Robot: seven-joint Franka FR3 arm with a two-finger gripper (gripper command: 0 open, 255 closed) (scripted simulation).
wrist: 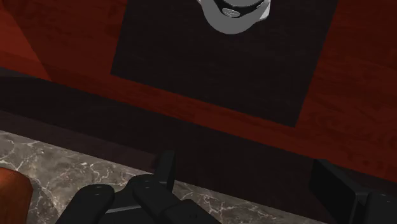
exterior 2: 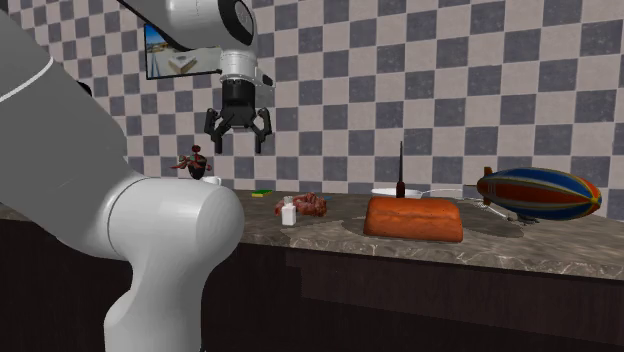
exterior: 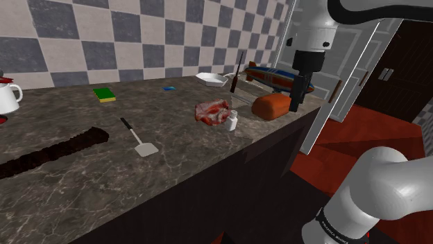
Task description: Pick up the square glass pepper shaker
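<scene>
Over the counter's front edge: gripper (exterior: 298, 105) open, empty, high and off to one side of target.

Reads left to right in the shoulder view along the marble counter (exterior: 83, 173): white mug (exterior: 8, 98), green sponge (exterior: 105, 94), spatula (exterior: 137, 138), red meat lump (exterior: 211, 111), then small white pepper shaker (exterior: 233, 121), upright, just beside the meat, short of the brown loaf (exterior: 270, 105). Hangs short of the loaf, fingers spread, gripping nothing. Puts target below and toward the shoulder view's left of the gripper, long axis vertical. Probably calls for a traverse in over the counter, then a straight descent straddling the shaker; risk of nudging the meat.
</scene>
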